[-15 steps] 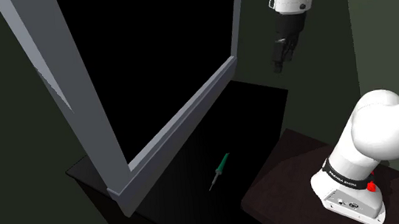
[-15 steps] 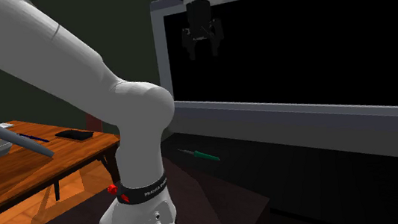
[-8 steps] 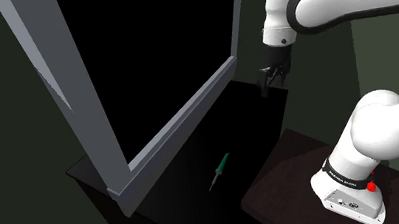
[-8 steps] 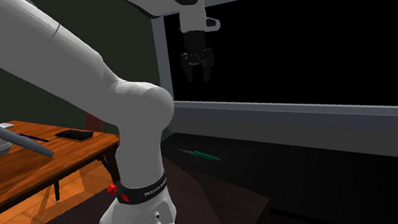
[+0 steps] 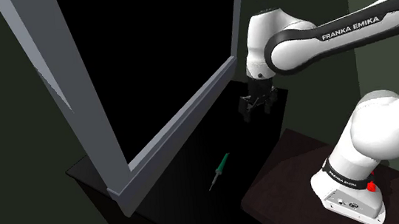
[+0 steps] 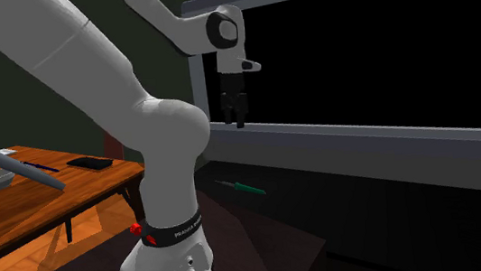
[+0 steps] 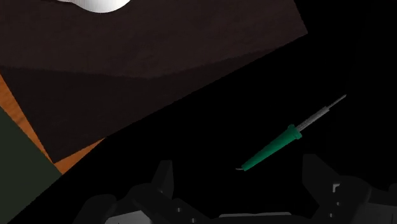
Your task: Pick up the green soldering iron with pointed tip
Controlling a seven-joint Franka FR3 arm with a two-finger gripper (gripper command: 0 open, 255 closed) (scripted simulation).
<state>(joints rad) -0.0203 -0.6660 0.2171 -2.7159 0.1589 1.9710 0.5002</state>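
While your tool (image 5: 252, 112) is hanging with its fingers spread wide and nothing between them, the green soldering iron (image 5: 219, 170) is lying flat on the black counter (image 5: 176, 195) below, well apart from it and near the stand (image 5: 288, 170). You're looking at an early stage, I'd say: nothing's touching yet, so lowering, closing and lifting are all waiting.

Gripper (image 5: 253, 111) is hanging fingers apart over the black counter (image 5: 179, 194), just beside the grey window frame (image 5: 184, 120). Green soldering iron (image 5: 221, 169) is lying flat on the counter, well apart from the gripper. White arm (image 5: 364, 145) is sitting on the dark stand (image 5: 272, 197).
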